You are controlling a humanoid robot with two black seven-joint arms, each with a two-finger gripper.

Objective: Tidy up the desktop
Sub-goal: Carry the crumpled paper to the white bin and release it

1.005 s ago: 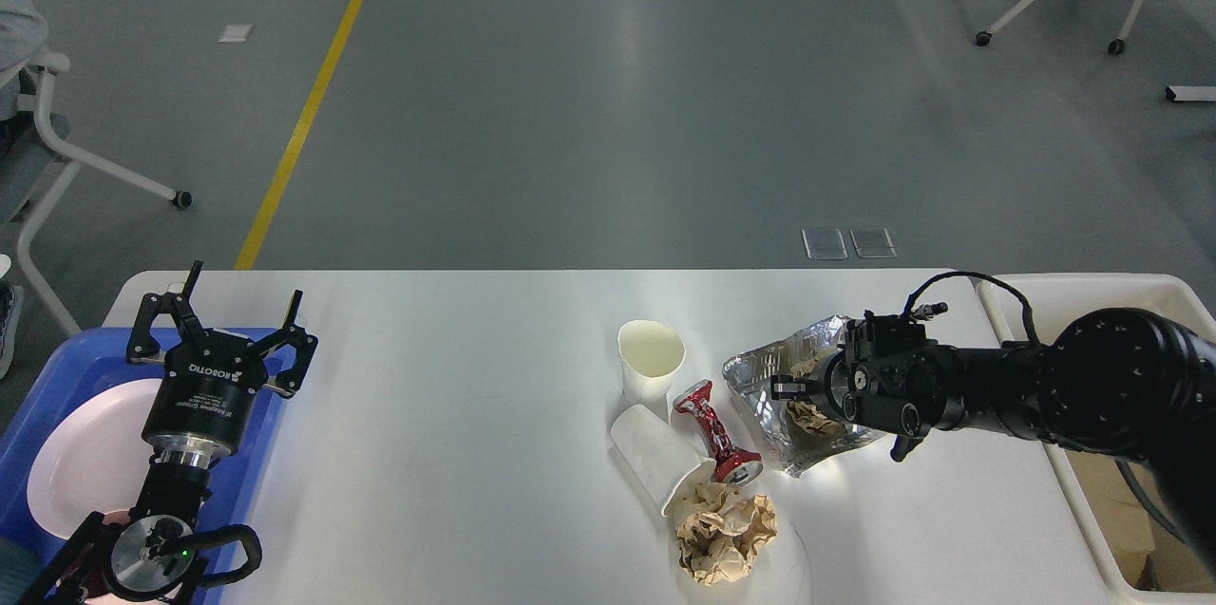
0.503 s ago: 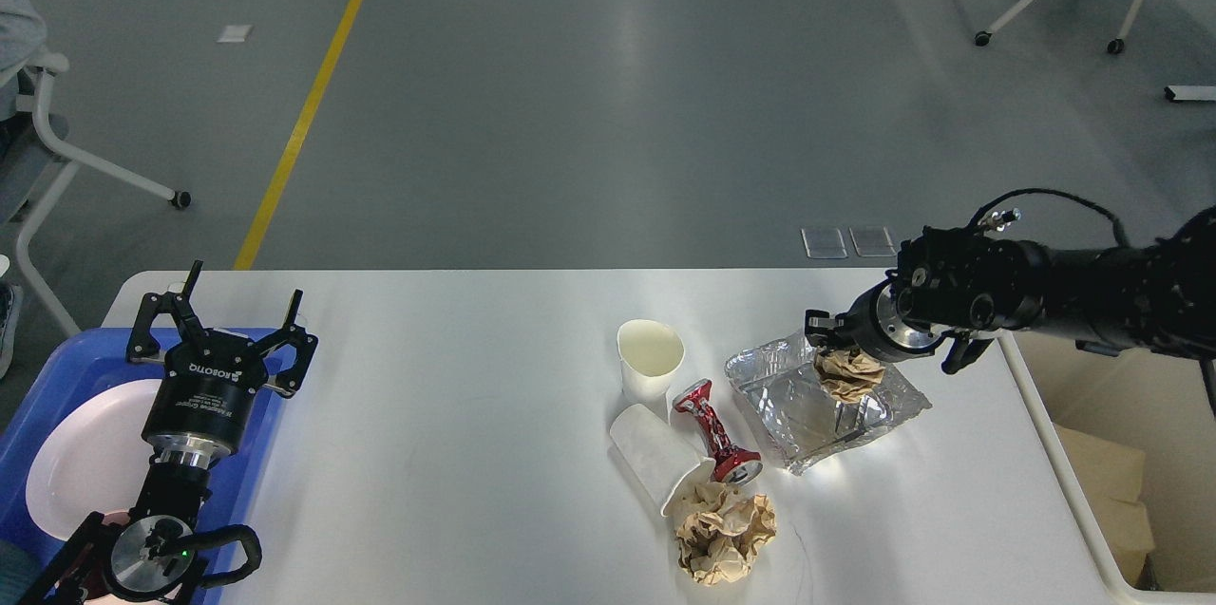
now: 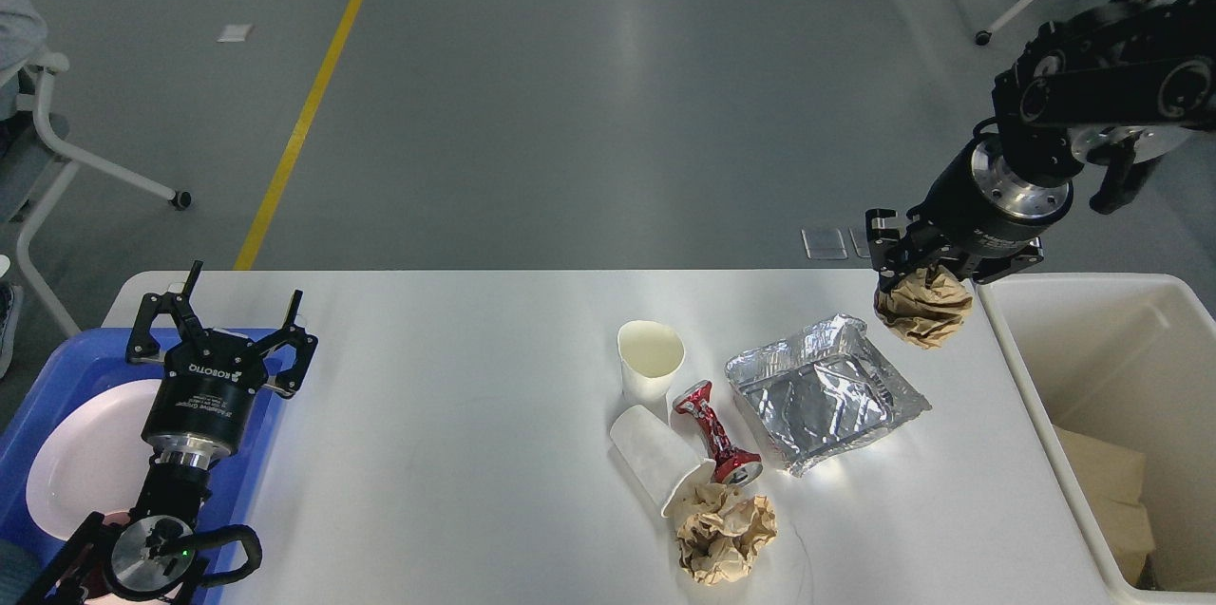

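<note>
A humanoid robot's right gripper (image 3: 923,274) hangs above the far right edge of the desktop (image 3: 456,415), its fingers clamped on a crumpled ball of brown paper (image 3: 923,309) that dangles just below them, clear of the white surface. To the right of those fingers and lower sits a cream bin (image 3: 1121,349), its rim close beside the held paper. Below and left of the fingers lies a crinkled foil tray (image 3: 822,391), flat on the desktop. Further left of it stand an upright paper cup (image 3: 651,360), a crushed red can (image 3: 714,431) and a paper cup on its side (image 3: 651,458), the three close together; a second wad of brown paper (image 3: 724,534) rests against the tipped cup's mouth. At the opposite end, the left gripper (image 3: 233,325) holds its fingers spread apart and empty over the far rim of a blue tray (image 3: 57,377), which carries a white plate (image 3: 85,458) nearer than the fingertips.
</note>
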